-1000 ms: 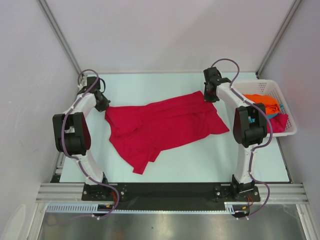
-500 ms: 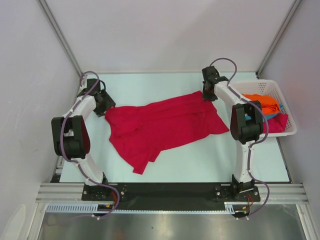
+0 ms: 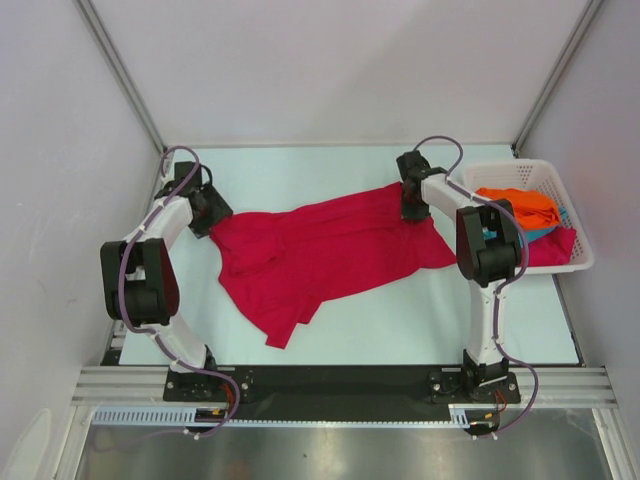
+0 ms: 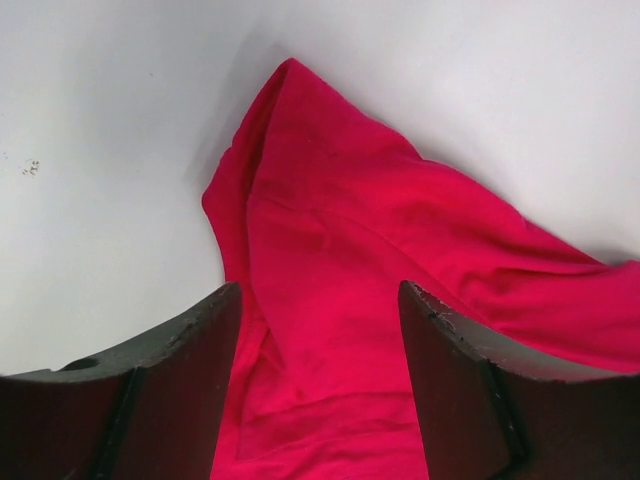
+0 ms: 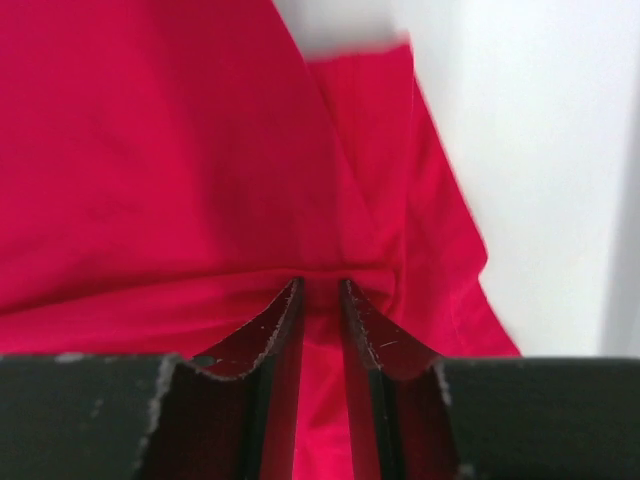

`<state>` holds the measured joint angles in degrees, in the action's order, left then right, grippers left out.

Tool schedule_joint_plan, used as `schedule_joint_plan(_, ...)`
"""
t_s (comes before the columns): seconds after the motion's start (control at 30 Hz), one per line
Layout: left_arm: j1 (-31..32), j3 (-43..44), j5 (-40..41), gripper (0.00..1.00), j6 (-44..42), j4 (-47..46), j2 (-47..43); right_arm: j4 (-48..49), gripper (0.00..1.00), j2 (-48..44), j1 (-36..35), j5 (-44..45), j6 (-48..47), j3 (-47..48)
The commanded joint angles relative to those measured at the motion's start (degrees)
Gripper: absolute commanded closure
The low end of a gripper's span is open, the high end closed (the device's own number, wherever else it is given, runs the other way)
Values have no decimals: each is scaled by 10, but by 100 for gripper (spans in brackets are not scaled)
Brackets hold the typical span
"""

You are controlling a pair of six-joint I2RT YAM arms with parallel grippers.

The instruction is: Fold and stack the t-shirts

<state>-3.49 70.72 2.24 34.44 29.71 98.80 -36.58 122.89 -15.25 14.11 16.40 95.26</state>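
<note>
A crimson red shirt [image 3: 325, 250] lies spread out and unfolded across the middle of the surface [image 3: 300, 170]. It slants from the far right toward the near left. The cloth is wrinkled. One end comes close to the left edge, and a narrow flap points to the near edge. An orange shirt [image 3: 520, 205] lies crumpled in the basket [image 3: 510, 165] at the right edge, over a teal shirt [image 3: 548, 232] and beside some red cloth [image 3: 558, 248].
</note>
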Motion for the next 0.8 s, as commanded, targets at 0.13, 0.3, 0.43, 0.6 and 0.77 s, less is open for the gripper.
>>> schedule_joint_plan(0.13, 4, -8, -17, 31, -11, -17, -24, 19, 75, -80, 3, -1, 7, -87)
schedule_joint_plan(0.3, 3, -9, -17, 31, -11, -21, -22, 21, 91, -90, -2, -1, 10, -101)
schedule_joint_plan(0.43, 4, -12, -32, 32, -11, -23, -22, 13, 94, -82, -4, 1, 8, -76)
schedule_joint_plan(0.6, 9, -29, -32, 32, -10, -23, -39, -2, 91, -68, -10, 7, 7, -29)
schedule_joint_plan(0.77, 30, -58, -30, 32, 3, -27, -58, -10, 82, -52, -21, 8, 6, 23)
